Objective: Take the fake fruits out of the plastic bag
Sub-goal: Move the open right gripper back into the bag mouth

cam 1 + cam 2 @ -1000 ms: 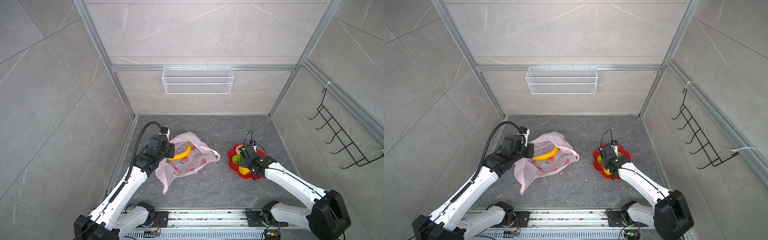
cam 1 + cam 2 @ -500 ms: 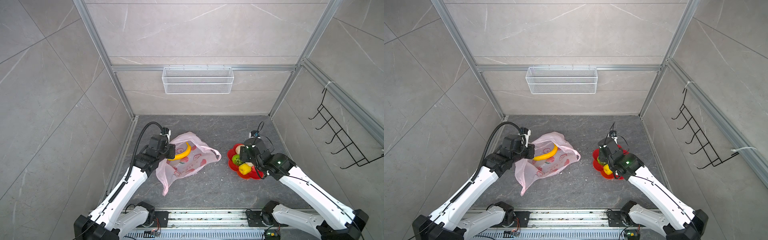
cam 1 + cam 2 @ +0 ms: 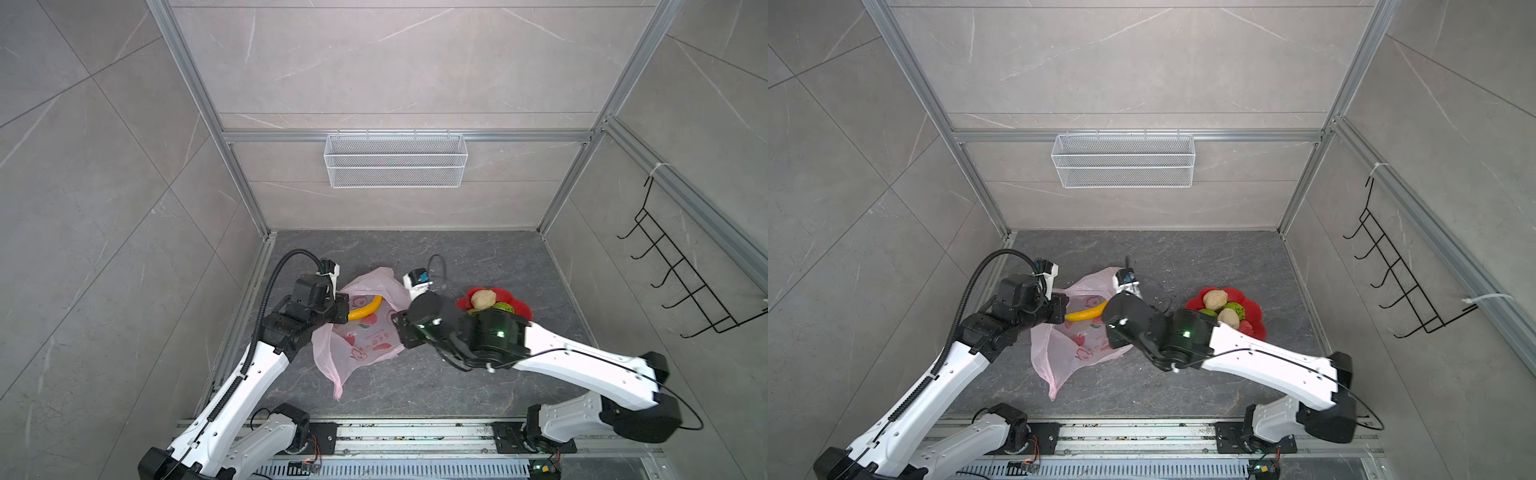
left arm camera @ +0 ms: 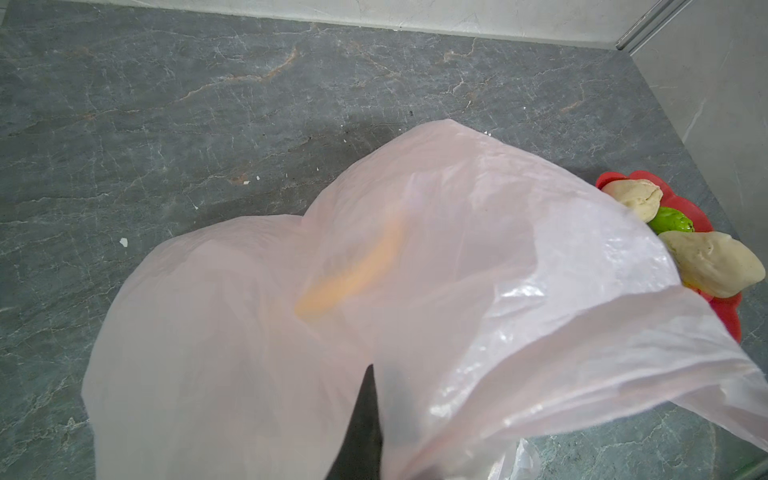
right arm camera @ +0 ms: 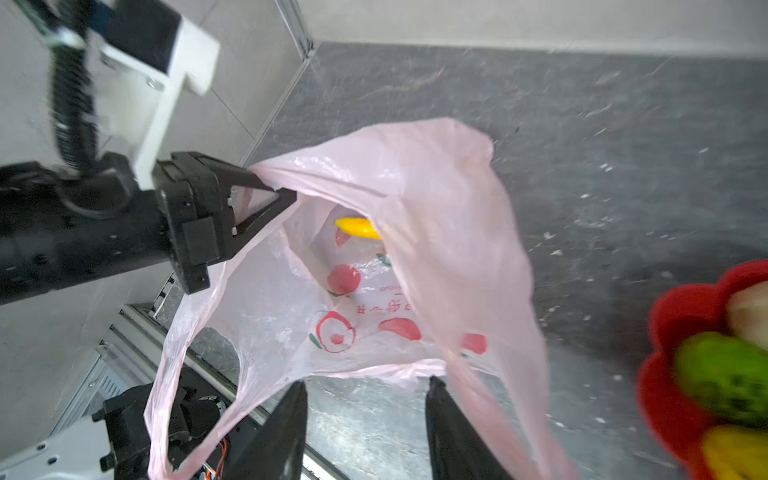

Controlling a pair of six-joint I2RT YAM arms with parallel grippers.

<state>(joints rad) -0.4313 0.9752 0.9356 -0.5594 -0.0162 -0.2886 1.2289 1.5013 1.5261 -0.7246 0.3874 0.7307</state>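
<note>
The left gripper (image 5: pixel 286 193) pinches the rim of the crinkly translucent pink plastic bag (image 5: pixel 436 199); the right gripper (image 5: pixel 365 399) hangs part-open, empty, over it.

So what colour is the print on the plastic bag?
Red fruit shapes with small green leaves, on the pale pink plastic bag; clearest in the right wrist view.

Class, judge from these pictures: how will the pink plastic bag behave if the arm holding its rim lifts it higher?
Probably floppy: the plastic bag sags and creases below the left gripper pinching its rim. Likely very light: thin enough to show the banana through it.
</note>
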